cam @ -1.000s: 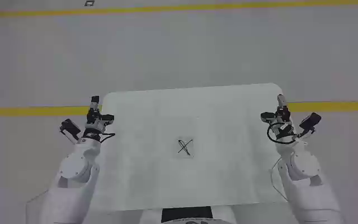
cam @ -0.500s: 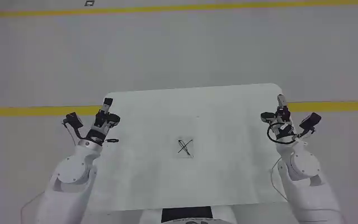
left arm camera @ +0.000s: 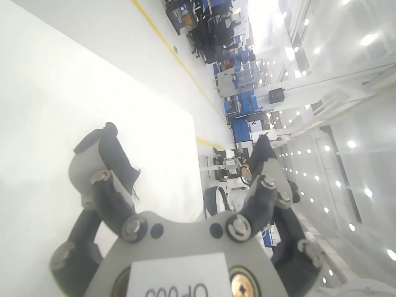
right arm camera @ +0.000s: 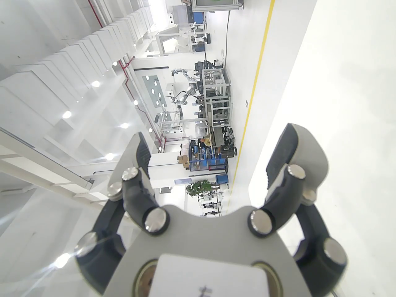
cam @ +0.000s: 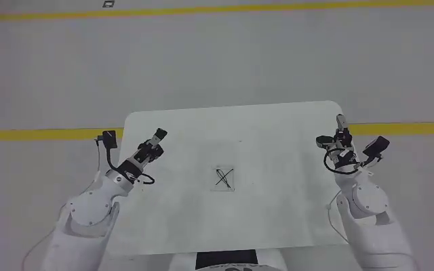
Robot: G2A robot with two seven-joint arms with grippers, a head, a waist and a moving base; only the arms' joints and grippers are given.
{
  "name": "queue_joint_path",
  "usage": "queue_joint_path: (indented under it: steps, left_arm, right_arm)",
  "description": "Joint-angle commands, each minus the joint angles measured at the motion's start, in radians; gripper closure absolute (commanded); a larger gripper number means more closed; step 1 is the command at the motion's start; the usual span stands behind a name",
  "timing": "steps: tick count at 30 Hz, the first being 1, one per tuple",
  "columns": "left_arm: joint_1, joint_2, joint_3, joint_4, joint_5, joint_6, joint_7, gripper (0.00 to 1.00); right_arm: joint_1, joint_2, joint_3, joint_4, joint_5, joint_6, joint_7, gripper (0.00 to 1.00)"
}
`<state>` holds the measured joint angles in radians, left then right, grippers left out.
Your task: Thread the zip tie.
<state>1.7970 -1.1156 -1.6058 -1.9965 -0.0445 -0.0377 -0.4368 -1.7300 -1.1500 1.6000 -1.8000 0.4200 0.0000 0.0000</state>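
Two thin black zip ties (cam: 224,177) lie crossed in an X near the middle of the white table (cam: 271,135). My left gripper (cam: 156,139) hovers over the table's left part, well to the left of the ties and pointing toward the table's back edge. In its own wrist view the left gripper (left arm camera: 185,137) is open with nothing between the fingers, above the bare table (left arm camera: 62,78). My right gripper (cam: 337,132) sits at the table's right edge, far from the ties. Up close the right gripper (right arm camera: 213,140) is open and holds nothing.
Yellow floor lines (cam: 217,9) run behind and beside the table. The table's rounded corner (left arm camera: 188,115) lies just ahead of the left gripper. Beyond the table edge (right arm camera: 278,100) there is open floor.
The left arm has swung inward from the table's left edge to over the tabletop, closer to the zip ties. The right arm has stayed still.
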Motion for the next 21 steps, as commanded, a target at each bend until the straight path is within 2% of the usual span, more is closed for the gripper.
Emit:
queue_joint_path:
  steps: [1,4,7,11,13,14,21]
  left_arm:
    - [0.000,0.000,0.000,0.000,0.001,0.000,-0.001,0.00]
    - [-0.001,0.001,0.005,-0.008,0.016,-0.004,-0.010,0.00]
    - [-0.010,0.005,0.045,-0.041,0.104,0.008,-0.059,0.00]
    - [-0.042,0.011,0.099,-0.064,0.186,0.065,-0.174,0.00]
    - [-0.067,0.015,0.127,-0.061,0.210,0.116,-0.247,0.00]
    - [-0.087,0.018,0.148,-0.056,0.255,0.127,-0.282,0.00]
    - [-0.087,0.018,0.148,-0.056,0.255,0.127,-0.282,0.00]
  right_arm:
    - [0.000,0.000,0.000,0.000,0.000,0.000,0.000,0.00]
    - [0.000,0.000,0.000,0.000,0.000,0.000,0.000,0.00]
    - [0.000,0.000,0.000,0.000,0.000,0.000,0.000,0.00]
    - [0.000,0.000,0.000,0.000,0.000,0.000,0.000,0.00]
    - [0.000,0.000,0.000,0.000,0.000,0.000,0.000,0.00]
    - [0.000,0.000,0.000,0.000,0.000,0.000,0.000,0.00]
    - [0.000,0.000,0.000,0.000,0.000,0.000,0.000,0.00]
